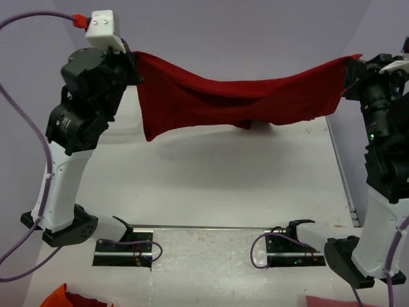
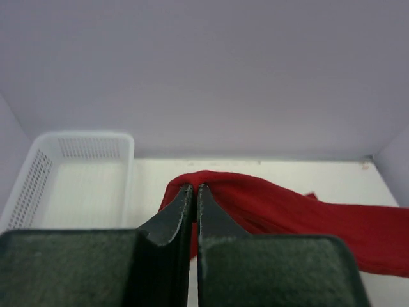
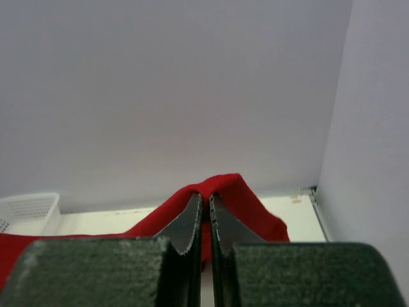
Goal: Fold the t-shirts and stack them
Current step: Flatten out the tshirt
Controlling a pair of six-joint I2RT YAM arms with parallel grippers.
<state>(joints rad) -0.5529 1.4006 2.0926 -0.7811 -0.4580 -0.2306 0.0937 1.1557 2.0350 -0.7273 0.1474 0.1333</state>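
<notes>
One dark red t-shirt (image 1: 236, 99) sags, gripped by left pincer (image 2: 195, 187) and right pincer (image 3: 206, 197).

White basket (image 3: 32, 206) cropped at left, t-shirt (image 2: 307, 214) cut at right edge, orange-red cloth (image 1: 61, 297) cut at bottom

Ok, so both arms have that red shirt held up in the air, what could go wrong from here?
1. The left gripper and right gripper each pinch only a small fold of the t-shirt; if one slips, that side would likely drop.
2. The cloth sags and bunches in the middle, so lowered onto the table it may land creased rather than flat.
</notes>
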